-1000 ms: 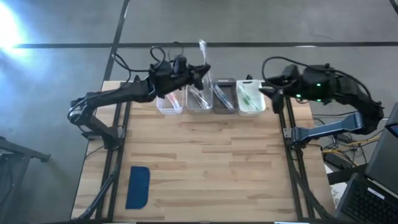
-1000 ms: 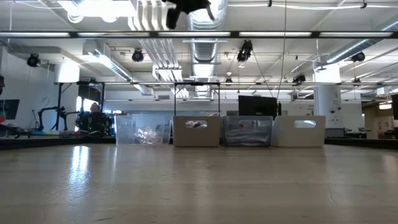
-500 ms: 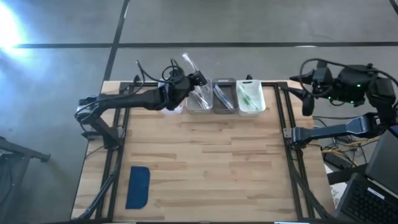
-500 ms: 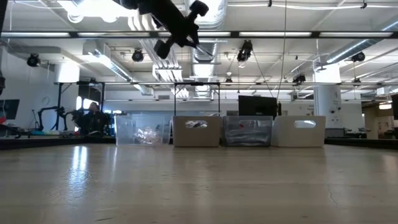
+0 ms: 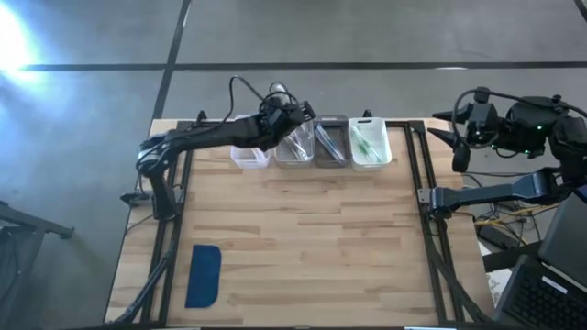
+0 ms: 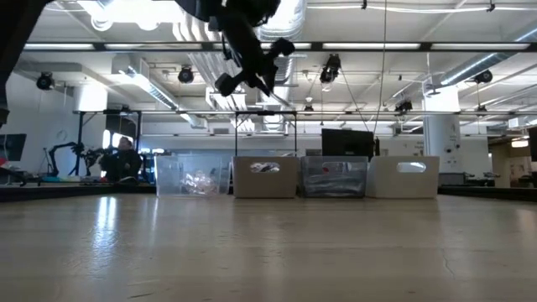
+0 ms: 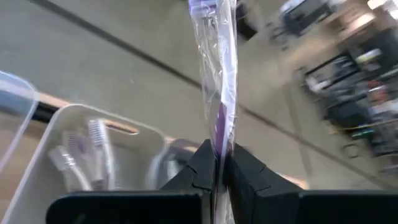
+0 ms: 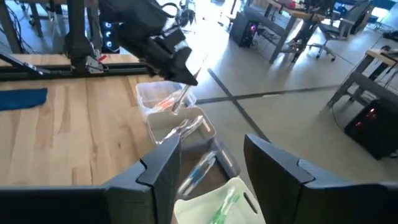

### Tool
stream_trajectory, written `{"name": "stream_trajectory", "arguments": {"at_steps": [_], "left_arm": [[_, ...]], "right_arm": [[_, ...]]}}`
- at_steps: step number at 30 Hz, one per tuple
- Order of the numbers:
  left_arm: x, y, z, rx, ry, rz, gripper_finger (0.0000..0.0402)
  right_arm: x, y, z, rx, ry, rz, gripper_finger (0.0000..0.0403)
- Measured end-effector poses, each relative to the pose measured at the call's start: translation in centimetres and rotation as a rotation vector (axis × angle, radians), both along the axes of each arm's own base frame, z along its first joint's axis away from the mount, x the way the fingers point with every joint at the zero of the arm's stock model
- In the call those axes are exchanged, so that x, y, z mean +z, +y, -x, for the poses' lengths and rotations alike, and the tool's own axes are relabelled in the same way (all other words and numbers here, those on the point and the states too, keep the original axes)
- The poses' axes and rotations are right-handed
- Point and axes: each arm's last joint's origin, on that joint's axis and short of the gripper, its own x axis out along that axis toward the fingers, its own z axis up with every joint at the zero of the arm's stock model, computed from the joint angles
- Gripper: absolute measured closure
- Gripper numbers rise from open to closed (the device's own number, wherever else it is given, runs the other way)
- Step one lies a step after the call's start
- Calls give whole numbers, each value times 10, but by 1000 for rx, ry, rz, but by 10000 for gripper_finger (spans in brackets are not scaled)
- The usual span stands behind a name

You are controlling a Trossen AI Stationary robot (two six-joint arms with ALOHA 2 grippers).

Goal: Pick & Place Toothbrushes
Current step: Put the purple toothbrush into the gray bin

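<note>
Wooden bench [image 5: 303, 238], four bins [image 5: 312, 147] at far edge | left gripper [image 5: 298, 112] above bins, fingers pinching wrapped toothbrush [image 7: 217, 74] | right gripper [image 8: 211, 165] off bench beside bins, fingers spread

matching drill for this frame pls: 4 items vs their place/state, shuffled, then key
Items
1. left pincer
2. right pincer
3. blue pad
4. wrapped toothbrush

Places or states
A. lying flat near the table's front left corner
B. open, empty, off the table's right edge
C. shut, raised above the bin row
D. pinched upright between two dark fingers, purple handle in clear wrap

Pairs: 1-C, 2-B, 3-A, 4-D
</note>
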Motion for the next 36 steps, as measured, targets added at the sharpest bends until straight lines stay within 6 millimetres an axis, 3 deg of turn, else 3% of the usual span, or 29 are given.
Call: {"name": "stream_trajectory", "arguments": {"at_steps": [4,12,21,36], "left_arm": [[-14,13,-7,28,59,92,380],[-36,21,-7,82,66,214,380],[-72,31,-13,29,85,379,380],[-98,52,-8,57,121,500,380]], "right_arm": [[-1,0,-2,3,14,6,234],[-8,0,0,4,76,1,234],[-10,0,-2,20,108,34,228],[-11,0,4,21,100,39,204]]}}
